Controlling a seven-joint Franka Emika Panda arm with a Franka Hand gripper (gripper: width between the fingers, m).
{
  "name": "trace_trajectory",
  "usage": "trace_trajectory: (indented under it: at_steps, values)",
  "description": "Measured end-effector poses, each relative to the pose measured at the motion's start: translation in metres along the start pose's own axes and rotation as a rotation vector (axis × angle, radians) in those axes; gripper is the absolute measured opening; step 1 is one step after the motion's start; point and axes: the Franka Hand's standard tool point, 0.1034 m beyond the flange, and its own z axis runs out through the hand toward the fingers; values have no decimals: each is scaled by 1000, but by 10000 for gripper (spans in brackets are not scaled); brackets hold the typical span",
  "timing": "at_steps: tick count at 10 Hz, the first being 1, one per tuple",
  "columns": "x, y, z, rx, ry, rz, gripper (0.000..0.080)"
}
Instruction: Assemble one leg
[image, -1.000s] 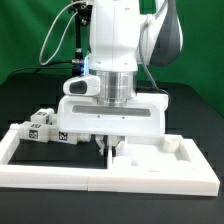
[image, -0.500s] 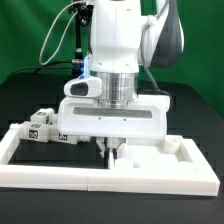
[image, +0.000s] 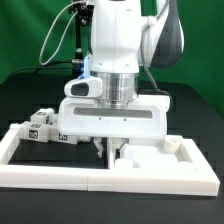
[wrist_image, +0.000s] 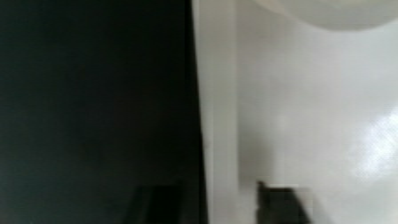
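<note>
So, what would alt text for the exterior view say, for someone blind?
A white robot arm stands over a black table, its tool down at the edge of a large flat white panel. Small white tagged legs lie at the exterior view's left.

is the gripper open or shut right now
Open: in the wrist view the gripper has its fingertips apart, straddling an edge of the white panel.

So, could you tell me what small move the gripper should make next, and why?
Probably keep opening the gripper. In the wrist view its fingers stand apart on either side of an edge of the white panel, seemingly not touching it, and the exterior view shows them down at that panel. Depth cannot be judged.
</note>
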Motion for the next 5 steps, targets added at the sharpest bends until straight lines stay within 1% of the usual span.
trace_trajectory:
  at_steps: [1, 2, 3, 4, 5]
  values:
    - [-2, 1, -5, 4, -16, -5, 324]
    - [-8, 3, -28, 12, -46, -8, 519]
    - [-16, 10, -51, 18, -67, -24, 519]
    - [-24, 24, -75, 20, -85, -20, 608]
    - [-28, 32, -90, 18, -86, -7, 637]
